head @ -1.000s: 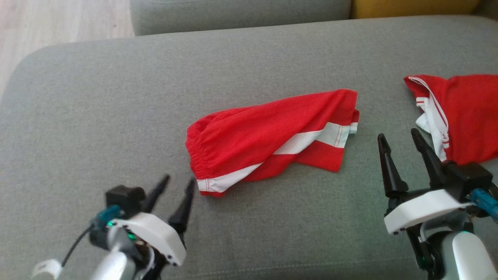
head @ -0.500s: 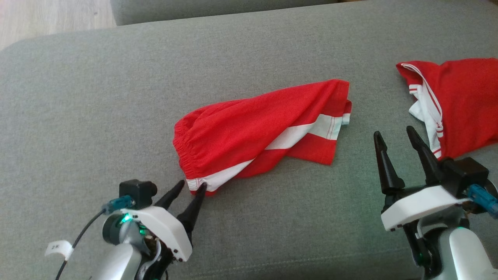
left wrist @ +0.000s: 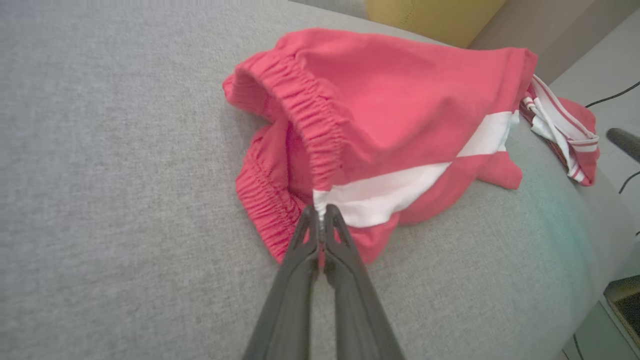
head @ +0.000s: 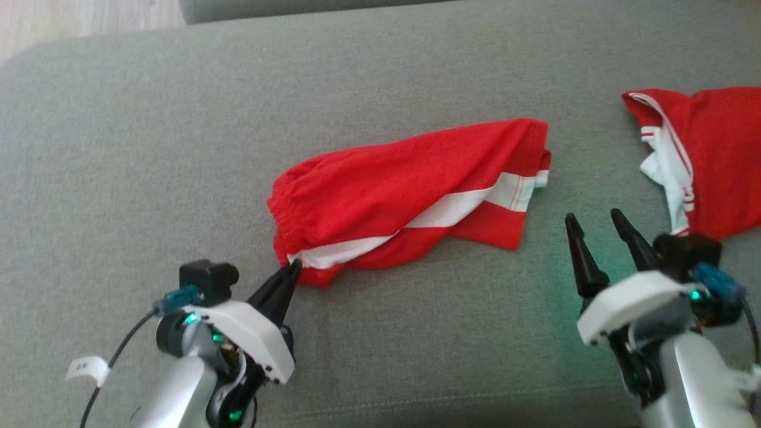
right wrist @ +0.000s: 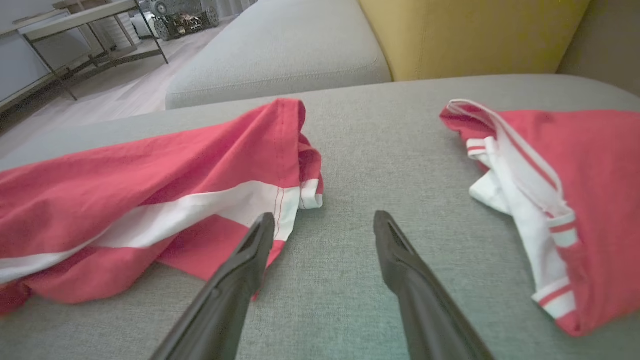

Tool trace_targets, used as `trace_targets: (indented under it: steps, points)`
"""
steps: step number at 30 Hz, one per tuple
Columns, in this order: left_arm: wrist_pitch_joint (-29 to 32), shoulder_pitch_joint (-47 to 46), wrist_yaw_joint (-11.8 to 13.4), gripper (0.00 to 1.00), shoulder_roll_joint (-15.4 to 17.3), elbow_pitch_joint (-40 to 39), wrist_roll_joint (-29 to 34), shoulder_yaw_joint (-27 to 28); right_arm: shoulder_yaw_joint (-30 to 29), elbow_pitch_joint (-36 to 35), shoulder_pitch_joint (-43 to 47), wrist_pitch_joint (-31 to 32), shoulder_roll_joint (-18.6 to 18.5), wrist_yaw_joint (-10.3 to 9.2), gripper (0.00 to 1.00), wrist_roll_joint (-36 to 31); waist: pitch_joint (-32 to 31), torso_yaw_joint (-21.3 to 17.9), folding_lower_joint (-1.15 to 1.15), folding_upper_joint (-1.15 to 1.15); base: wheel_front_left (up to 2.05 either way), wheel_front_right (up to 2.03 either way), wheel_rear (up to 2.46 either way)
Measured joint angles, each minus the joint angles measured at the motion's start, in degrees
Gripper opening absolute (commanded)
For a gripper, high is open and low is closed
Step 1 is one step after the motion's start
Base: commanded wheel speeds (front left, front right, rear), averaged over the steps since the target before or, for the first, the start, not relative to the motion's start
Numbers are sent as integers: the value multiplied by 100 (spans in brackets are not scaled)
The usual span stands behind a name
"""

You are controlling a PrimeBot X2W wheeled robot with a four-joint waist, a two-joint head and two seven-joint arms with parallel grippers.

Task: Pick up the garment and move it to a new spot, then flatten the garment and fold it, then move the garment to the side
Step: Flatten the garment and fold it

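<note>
The garment point(head: 410, 190) is a pair of red shorts with a white side stripe, lying crumpled in the middle of a grey sofa cushion point(head: 178, 148). My left gripper point(head: 293, 267) is shut on its near-left corner, where the elastic waistband meets the stripe. In the left wrist view the garment point(left wrist: 400, 110) rises ahead and the two fingertips pinch the white stripe's end at the left gripper point(left wrist: 320, 212). My right gripper point(head: 590, 223) stands open at the lower right, just right of the garment's hem. In the right wrist view the right gripper point(right wrist: 325, 220) is open beside the garment point(right wrist: 150, 175).
A second red piece of clothing with white trim point(head: 707, 154) lies at the right edge of the cushion, also seen as red clothing point(right wrist: 575, 175) in the right wrist view. A yellow cushion point(right wrist: 475, 35) and another grey seat point(right wrist: 280, 50) stand behind. Wooden floor point(head: 71, 18) lies far left.
My left gripper reached forward to the garment's near corner and closed on it. The right gripper stayed open. The head camera shifted a little.
</note>
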Motion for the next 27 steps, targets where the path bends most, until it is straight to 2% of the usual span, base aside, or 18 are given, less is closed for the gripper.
trace_targets:
  steps: [13,14,15,16,17,22,27]
  points:
    - [-309,-522,-96,0,-129,93,90,-221,393,2535,-1578,34,-46,0,100,477,350,411,0,0,0,0,0]
    - [-345,-546,-98,0,-135,111,90,-257,421,2653,-1628,-33,-46,0,95,522,371,439,1,0,0,0,0]
    - [-350,-572,-99,0,-143,130,90,-278,464,2747,-1688,-98,-46,0,47,566,389,460,1,0,0,0,0]
    - [-356,-587,-100,0,-154,138,89,-281,514,2805,-1745,-163,-53,0,20,614,402,478,0,0,0,0,0]
    - [-408,-587,-101,0,-159,152,89,-281,554,2861,-1803,-243,-66,0,0,662,413,487,0,0,0,0,0]
    - [-656,-588,-101,0,-134,199,89,-256,856,2913,-1906,-657,-263,0,0,853,418,449,0,0,0,0,0]
    - [-795,-602,-5,0,-9,-96,109,-103,1010,2406,-1904,-884,-457,0,0,901,293,400,0,0,0,0,0]
